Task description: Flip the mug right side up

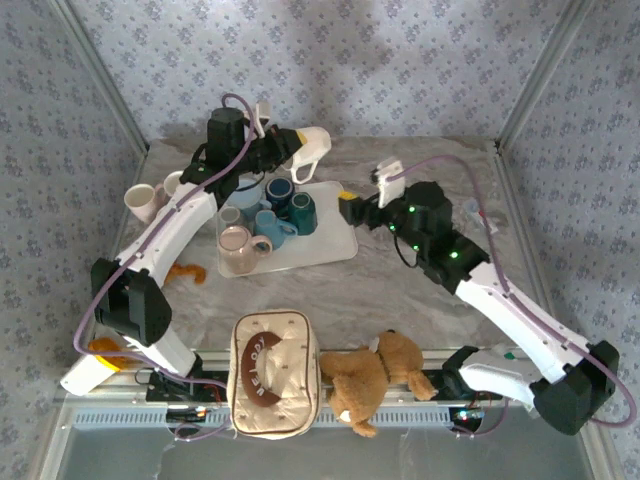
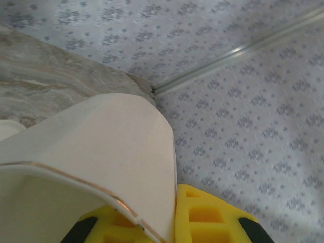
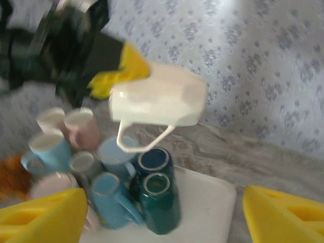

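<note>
Pressed right up to the left wrist lens is the white mug (image 2: pixel 101 152): smooth, glazed, slightly faceted, with a thin gilt line round the lip. The left gripper (image 1: pixel 281 150) is clamped on that lip. One yellow, waffle-moulded pad (image 2: pixel 202 220) lies against the outer wall, and the other finger is mostly hidden by the rim. Holding it by the rim suits a turn, I judge, since a roll of the wrist swings the whole cup over.

In the right wrist view the mug hangs in the air above the far end of the tray, on its side, with its loop handle pointing down and its base away from the gripper. By my reckoning the turn is about half made, the mouth not yet facing up.

Below is the table (image 1: pixel 420 290), grey and marble-veined. On it sits the tray (image 1: pixel 335 245) — flat, white, round-cornered — bearing a tight cluster of mugs (image 1: pixel 275 215) in glossy blues, teal and pink.

At the near edge, well apart from the work, lie a domed cream fabric pouch (image 1: pixel 272 375) with brown trim and, just beside it, a plush brown teddy bear (image 1: pixel 370 380).

The right gripper (image 1: pixel 349 208) is by the tray's right edge with its jaws spread wide and nothing between them, probably moving in to take the mug from the left gripper.
</note>
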